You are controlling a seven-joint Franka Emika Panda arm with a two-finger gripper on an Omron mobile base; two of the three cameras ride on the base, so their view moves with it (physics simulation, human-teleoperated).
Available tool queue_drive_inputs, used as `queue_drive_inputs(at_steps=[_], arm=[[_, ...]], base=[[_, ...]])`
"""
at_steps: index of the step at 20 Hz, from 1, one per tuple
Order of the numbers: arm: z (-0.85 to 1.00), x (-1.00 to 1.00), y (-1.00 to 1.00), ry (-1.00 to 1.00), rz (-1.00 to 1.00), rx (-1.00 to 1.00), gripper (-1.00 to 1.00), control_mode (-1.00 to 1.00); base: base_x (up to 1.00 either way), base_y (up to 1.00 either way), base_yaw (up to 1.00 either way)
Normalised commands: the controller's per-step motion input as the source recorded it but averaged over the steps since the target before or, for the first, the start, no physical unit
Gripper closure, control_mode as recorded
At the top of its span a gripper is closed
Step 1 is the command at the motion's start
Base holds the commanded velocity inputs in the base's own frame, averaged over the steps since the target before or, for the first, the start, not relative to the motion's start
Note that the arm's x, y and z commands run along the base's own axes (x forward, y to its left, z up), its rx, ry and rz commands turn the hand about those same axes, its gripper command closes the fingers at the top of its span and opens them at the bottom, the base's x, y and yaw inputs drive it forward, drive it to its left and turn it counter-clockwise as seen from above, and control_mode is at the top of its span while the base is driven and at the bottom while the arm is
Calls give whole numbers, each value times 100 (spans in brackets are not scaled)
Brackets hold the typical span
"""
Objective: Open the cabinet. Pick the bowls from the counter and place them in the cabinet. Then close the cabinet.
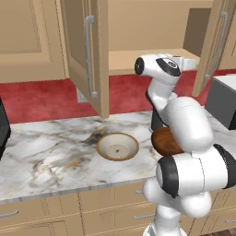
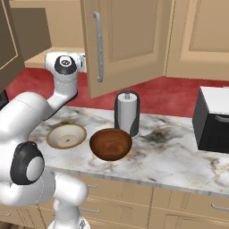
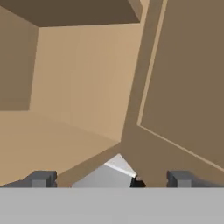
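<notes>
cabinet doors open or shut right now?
Open. Both doors of the cabinet are swung outward, left door and right door, exposing the bare shelf. Both bowls remain on the counter.

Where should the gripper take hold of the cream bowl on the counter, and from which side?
Grip the cream bowl by its tan rim, coming straight down from above, probably one finger inside and one outside. It sits upright and shallow on the counter, apart from the brown bowl, so the rim is exposed all round.
</notes>
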Motion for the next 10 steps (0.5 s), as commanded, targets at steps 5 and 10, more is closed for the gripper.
queue_drive_inputs(at_steps=[5,10], arm=[[29,-21,-88,0,-27,0,-100,-100],[46,-38,-100,0,-40,0,-100,-100]], base=[[0,0,0],[0,0,0]])
